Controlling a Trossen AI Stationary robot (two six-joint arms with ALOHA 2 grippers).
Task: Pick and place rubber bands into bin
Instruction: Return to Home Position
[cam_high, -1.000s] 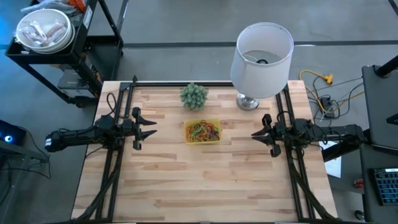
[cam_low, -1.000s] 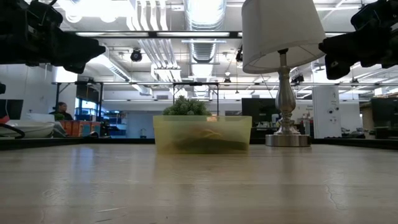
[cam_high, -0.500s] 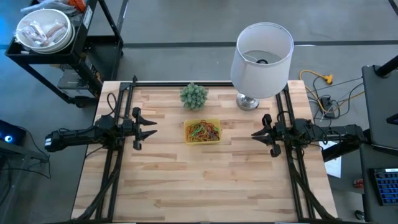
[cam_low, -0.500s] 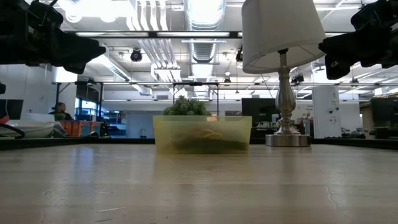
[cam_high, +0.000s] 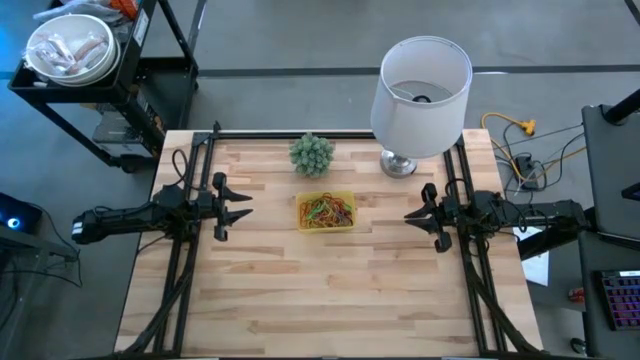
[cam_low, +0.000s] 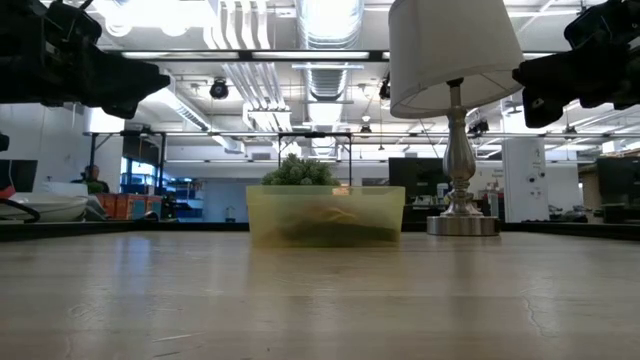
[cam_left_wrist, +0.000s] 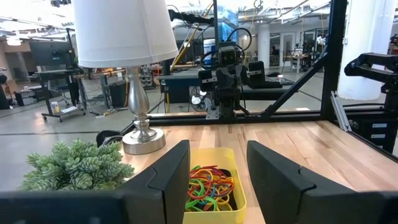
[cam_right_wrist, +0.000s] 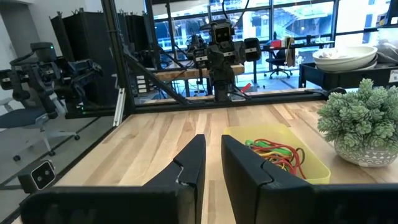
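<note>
Left gripper (cam_high: 240, 208): hovering raised over the table's (cam_high: 330, 290) left side, pointing toward the bin, fingers standing well apart and holding nothing.
Right gripper (cam_high: 412, 215): hovering raised over the right side, facing the bin, fingers sitting a narrow slit apart and gripping nothing.
Bin (cam_high: 327, 228): sitting mid-table between the two grippers, apart from both.
Rubber bands (cam_high: 326, 210): lying tangled inside the bin, in red, yellow, green and orange.
Plant (cam_high: 312, 154): standing near the bin's far side.
Lamp (cam_high: 421, 82): standing beside the plant, toward the right arm.
</note>
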